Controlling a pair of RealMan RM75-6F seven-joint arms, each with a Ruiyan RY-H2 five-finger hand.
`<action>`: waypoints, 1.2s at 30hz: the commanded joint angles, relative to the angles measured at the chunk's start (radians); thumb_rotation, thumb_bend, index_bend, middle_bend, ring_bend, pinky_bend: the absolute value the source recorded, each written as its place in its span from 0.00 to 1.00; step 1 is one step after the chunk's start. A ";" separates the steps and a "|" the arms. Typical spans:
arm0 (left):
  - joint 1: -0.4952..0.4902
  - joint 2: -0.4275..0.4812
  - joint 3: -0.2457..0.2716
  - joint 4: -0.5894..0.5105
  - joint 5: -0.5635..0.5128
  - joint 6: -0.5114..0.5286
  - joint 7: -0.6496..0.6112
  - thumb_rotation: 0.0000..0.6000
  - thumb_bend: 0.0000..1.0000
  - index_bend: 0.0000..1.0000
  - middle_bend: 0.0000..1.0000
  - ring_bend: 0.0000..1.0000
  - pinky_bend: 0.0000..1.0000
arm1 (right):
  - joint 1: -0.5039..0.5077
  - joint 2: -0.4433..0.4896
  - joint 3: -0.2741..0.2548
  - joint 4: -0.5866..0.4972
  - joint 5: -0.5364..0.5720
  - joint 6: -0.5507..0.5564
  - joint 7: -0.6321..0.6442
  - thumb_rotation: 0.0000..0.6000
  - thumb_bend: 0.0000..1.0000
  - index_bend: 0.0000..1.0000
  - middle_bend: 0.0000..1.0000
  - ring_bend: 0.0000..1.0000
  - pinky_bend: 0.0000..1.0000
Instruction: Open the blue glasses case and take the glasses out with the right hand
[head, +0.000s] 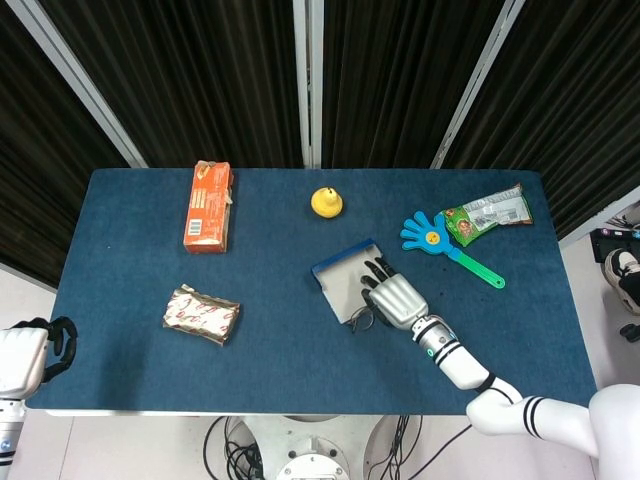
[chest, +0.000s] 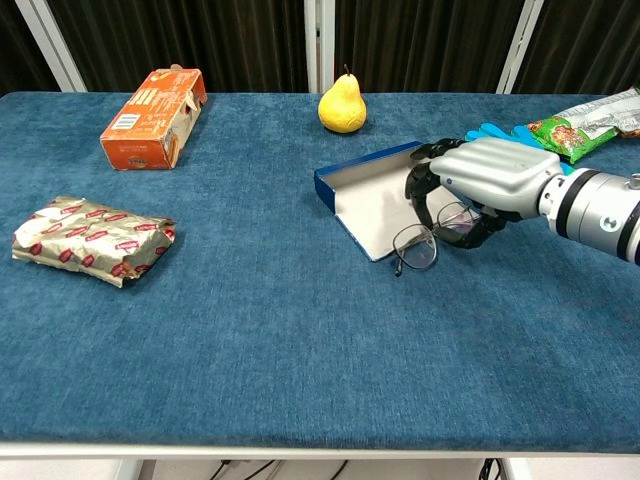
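The blue glasses case (chest: 365, 198) lies open near the table's middle, its pale lining facing up; the head view shows the case (head: 338, 276) too. Thin-framed glasses (chest: 415, 248) rest across its near right edge, one lens on the cloth. My right hand (chest: 495, 175) lies over the other lens, fingers curled down on one side and thumb on the other, gripping the frame. From above, the right hand (head: 398, 298) covers most of the glasses (head: 358, 322). My left hand (head: 35, 355) hangs off the table's near left corner with fingers curled in, holding nothing.
A yellow pear (chest: 341, 105) stands behind the case. A blue hand-shaped clapper (head: 440, 242) and a green snack bag (head: 488, 212) lie at the far right. An orange box (chest: 153, 117) sits far left, a foil packet (chest: 92, 240) near left.
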 joint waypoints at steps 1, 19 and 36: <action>0.000 0.000 0.000 0.000 0.000 0.000 -0.001 1.00 0.36 0.69 0.71 0.55 0.56 | 0.001 -0.003 0.004 0.004 0.003 -0.001 0.000 1.00 0.40 0.58 0.26 0.00 0.00; 0.000 -0.001 0.000 0.000 0.002 0.002 0.002 1.00 0.36 0.69 0.71 0.55 0.56 | 0.026 0.087 -0.028 -0.178 -0.146 0.039 0.002 1.00 0.44 0.73 0.33 0.00 0.00; 0.001 0.002 0.001 0.002 0.003 0.000 -0.010 1.00 0.36 0.69 0.71 0.55 0.56 | 0.104 -0.074 -0.017 -0.156 -0.123 -0.062 -0.139 1.00 0.39 0.21 0.21 0.00 0.00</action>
